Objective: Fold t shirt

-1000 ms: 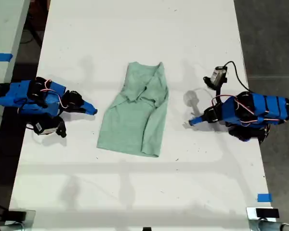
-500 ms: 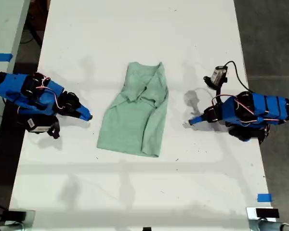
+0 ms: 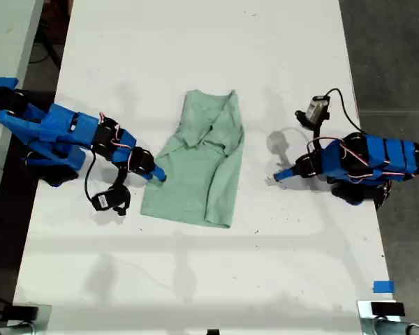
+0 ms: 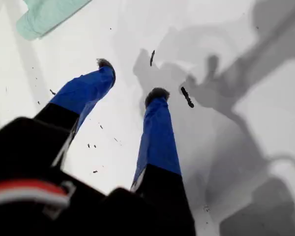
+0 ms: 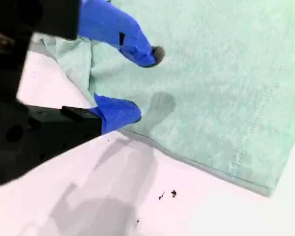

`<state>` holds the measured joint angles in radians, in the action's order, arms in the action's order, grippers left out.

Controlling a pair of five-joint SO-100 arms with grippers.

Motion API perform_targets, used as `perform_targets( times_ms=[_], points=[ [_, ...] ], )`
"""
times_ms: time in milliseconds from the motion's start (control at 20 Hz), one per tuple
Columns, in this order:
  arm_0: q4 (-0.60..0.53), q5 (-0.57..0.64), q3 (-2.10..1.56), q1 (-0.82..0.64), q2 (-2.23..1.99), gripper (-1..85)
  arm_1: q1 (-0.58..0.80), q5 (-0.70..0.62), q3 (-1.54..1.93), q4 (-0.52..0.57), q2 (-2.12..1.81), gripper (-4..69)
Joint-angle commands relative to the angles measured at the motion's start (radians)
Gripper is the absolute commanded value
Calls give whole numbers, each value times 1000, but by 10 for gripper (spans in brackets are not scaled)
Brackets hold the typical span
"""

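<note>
Spanning long edge of pale mint-green creased cloth t shirt (image 3: 199, 164) with second gripper (image 5: 140, 83), jaws parted, for pinching; first gripper (image 4: 130, 78) idling released over white bench (image 3: 195, 56).

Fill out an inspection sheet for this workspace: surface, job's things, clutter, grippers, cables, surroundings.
Surface: white table, small dark specks.
Job's things: t shirt, mint green, partly folded, lying flat mid-table.
Clutter: blue tape piece near the exterior view's lower right corner.
Grippers: my first gripper open over bare table, apart from the shirt; my second gripper open at the shirt's edge.
Cables: black cable on my first arm; red and white wires on both arms.
Surroundings: dark floor; another table.
</note>
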<state>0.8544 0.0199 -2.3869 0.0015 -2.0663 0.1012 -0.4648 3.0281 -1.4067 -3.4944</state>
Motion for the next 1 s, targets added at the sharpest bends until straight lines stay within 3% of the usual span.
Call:
perform_targets(
  times_ms=[0,350,850,900,950],
  points=[
    [-23,17,9,3,-2,189,5,-12,49,5,-9,164],
    [109,-91,58,34,109,204,5,-12,49,5,-9,165],
    [-20,-147,156,69,319,195,6,-14,49,5,-9,167],
    [-31,-141,176,67,353,171,6,-14,49,5,-9,167],
    [-37,-144,190,64,377,40,6,-14,49,5,-9,167]
  ],
)
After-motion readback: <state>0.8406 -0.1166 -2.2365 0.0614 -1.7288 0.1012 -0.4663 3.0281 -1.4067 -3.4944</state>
